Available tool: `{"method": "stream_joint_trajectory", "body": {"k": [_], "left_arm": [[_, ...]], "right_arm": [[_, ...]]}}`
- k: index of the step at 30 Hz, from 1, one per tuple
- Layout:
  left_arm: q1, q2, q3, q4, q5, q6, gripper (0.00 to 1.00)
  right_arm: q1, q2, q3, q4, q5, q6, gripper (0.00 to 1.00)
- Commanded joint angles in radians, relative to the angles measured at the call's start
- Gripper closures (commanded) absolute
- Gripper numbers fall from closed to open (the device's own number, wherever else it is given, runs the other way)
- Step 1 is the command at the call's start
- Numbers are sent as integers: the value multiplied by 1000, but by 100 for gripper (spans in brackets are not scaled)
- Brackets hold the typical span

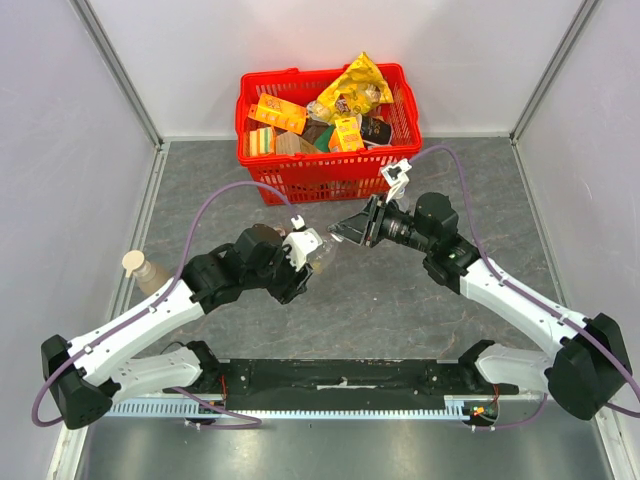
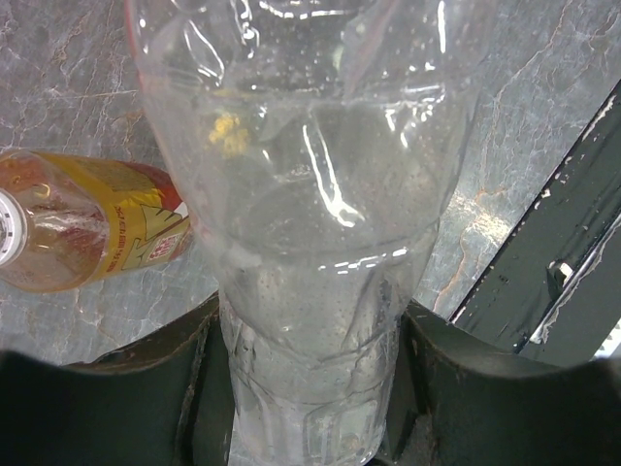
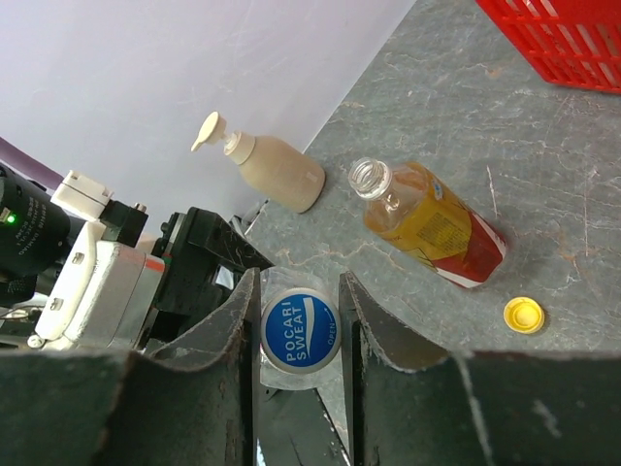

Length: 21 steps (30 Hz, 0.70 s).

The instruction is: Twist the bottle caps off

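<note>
The clear bottle (image 2: 310, 194) is clamped by its body in the left gripper (image 2: 310, 349). An uncapped amber bottle (image 3: 427, 223) stands on the bench (image 3: 543, 175) beyond the right gripper (image 3: 299, 291). The blue cap (image 3: 299, 330) sits between that gripper's narrow-set fingers, apparently touched on both sides. The yellow cap (image 3: 524, 315) lies loose to the gripper's right.

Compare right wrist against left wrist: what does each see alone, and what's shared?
Right wrist only: blue cap between the fingers of the right gripper, loose yellow cap, beige pump bottle, red basket corner. Left wrist only: the body of the clear bottle, clamped in the left gripper. Both: the uncapped yellow-labelled bottle standing on the grey table.
</note>
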Motion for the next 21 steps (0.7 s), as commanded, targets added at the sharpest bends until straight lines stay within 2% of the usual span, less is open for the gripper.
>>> {"method": "stream_joint_trajectory", "body": {"k": [1,11,21], "left_arm": [[-2,6,15,38,-12,-3,59],[-2,-32,38,30,29,-4,59],[0,-58,48,48,166,0,59]], "right_arm": [[8,-20,-4,59,-71,12,100],[7,-60,53,67,-138,-91,100],[8,-83,28,231,-270,-90,100]]}}
